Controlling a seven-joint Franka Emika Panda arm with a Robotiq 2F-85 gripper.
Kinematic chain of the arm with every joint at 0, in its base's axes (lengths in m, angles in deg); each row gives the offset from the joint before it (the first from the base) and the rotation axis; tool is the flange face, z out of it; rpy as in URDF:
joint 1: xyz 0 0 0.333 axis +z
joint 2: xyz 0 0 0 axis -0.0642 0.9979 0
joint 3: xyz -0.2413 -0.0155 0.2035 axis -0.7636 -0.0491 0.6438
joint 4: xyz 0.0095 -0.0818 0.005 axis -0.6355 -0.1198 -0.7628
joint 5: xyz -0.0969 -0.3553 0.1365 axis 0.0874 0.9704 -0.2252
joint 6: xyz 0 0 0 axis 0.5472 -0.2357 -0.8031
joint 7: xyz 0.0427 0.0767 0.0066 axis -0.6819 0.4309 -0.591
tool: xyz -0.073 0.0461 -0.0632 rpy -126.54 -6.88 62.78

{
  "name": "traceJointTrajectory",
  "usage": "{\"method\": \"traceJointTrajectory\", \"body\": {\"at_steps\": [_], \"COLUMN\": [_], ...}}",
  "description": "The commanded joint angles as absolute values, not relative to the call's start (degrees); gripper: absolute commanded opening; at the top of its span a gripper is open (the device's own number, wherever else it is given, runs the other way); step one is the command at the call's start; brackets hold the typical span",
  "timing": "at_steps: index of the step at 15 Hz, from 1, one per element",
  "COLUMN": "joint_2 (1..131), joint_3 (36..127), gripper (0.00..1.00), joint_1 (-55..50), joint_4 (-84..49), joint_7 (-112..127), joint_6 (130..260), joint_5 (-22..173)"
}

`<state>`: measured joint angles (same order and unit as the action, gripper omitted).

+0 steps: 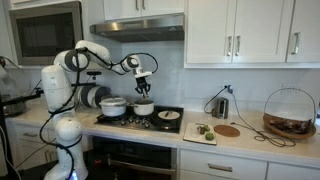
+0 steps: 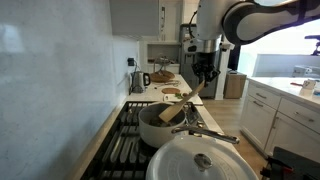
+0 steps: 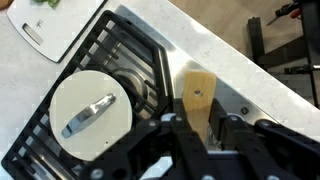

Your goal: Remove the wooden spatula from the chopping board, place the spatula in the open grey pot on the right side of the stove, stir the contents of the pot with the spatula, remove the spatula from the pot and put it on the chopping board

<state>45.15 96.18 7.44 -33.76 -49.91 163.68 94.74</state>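
Observation:
My gripper (image 3: 197, 135) is shut on the handle of the wooden spatula (image 3: 197, 95), which has a small hole near its end. In an exterior view the spatula (image 2: 177, 109) slants down from the gripper (image 2: 203, 86) into the small grey pot (image 2: 158, 127). In an exterior view the gripper (image 1: 143, 86) hangs right above the grey pot (image 1: 144, 107) on the stove. The white chopping board (image 1: 212, 133) lies on the counter beside the stove and shows at the top left of the wrist view (image 3: 60, 30). The pot is hidden under the gripper in the wrist view.
A larger silvery pot (image 1: 113, 106) with a white lid (image 3: 90, 112) stands next to the grey pot. A flat white lid (image 1: 169, 116) sits on the stove toward the board. A kettle (image 1: 221, 106) and a wire basket (image 1: 289, 112) stand on the counter.

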Motion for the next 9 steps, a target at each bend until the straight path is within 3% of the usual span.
{"method": "traceJointTrajectory", "body": {"at_steps": [1, 9], "joint_2": [47.40, 49.20], "joint_3": [97.02, 97.20], "gripper": [0.07, 0.07], "joint_1": [7.81, 7.83], "joint_4": [-30.41, -28.85], "joint_7": [-47.65, -47.93], "joint_6": [160.65, 159.53], "joint_5": [97.73, 98.99]}}
